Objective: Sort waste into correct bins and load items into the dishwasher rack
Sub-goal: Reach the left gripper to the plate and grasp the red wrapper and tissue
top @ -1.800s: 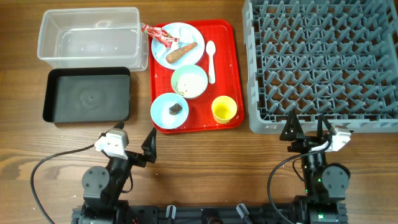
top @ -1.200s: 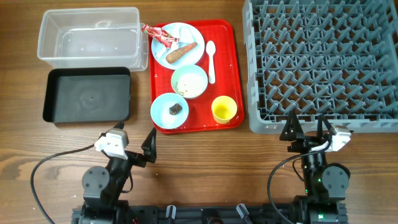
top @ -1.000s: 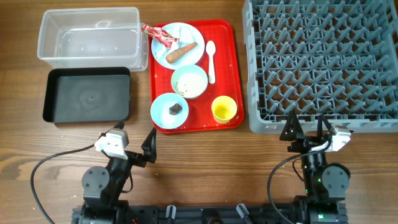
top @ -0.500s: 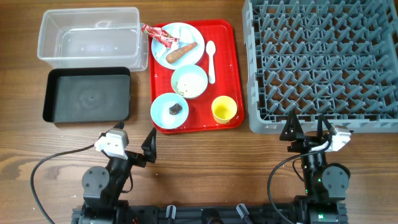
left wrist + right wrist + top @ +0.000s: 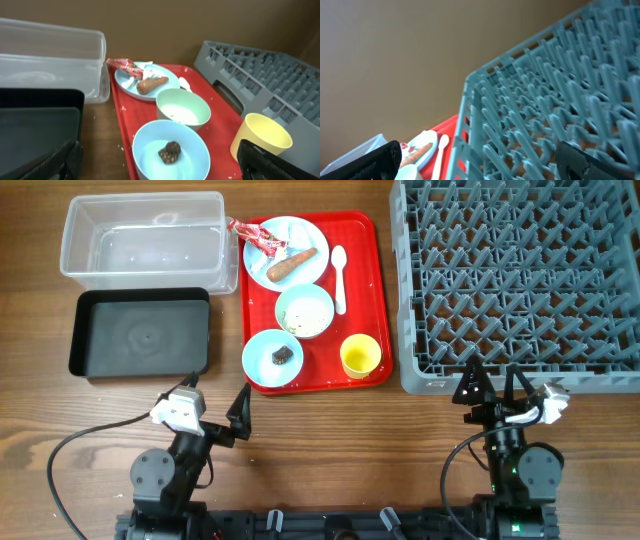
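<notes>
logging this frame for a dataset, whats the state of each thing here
clear tub: empty
black tray: empty
dishwasher rack: empty
plate: holds wrapper, paper, carrot stick
green bowl: upright, rice inside
blue bowl: upright, brown scrap inside
yellow cup: upright, empty
white spoon: lying flat on red tray
left gripper: jaws open, empty
right gripper: jaws open, empty
</notes>
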You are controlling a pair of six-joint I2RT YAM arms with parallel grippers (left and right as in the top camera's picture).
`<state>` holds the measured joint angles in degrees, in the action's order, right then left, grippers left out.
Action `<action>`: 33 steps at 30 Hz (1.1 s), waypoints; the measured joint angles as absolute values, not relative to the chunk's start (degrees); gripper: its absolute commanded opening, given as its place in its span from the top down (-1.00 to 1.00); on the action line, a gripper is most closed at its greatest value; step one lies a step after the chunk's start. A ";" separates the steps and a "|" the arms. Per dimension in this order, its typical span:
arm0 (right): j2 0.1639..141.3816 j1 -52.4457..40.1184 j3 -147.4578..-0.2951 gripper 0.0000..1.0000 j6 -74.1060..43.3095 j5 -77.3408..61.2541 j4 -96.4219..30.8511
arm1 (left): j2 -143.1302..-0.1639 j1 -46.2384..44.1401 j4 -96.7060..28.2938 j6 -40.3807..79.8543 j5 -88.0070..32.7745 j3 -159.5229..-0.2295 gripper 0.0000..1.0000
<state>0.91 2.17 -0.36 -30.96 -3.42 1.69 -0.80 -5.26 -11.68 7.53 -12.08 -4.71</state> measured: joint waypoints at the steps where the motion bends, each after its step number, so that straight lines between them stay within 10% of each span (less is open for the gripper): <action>1: 0.91 2.17 -0.36 -1.00 -29.76 -4.60 2.90 | -0.80 -5.26 -10.59 7.53 -12.05 -4.71 -1.00; 15: 18.15 2.17 -22.28 -0.99 -15.49 -15.05 -4.89 | -12.93 -5.23 -9.17 7.51 -12.12 -18.44 -1.00; 33: 54.13 2.17 -57.84 -0.99 -10.22 -21.45 -31.77 | -104.95 -15.68 -53.43 2.17 -9.67 -110.83 -1.00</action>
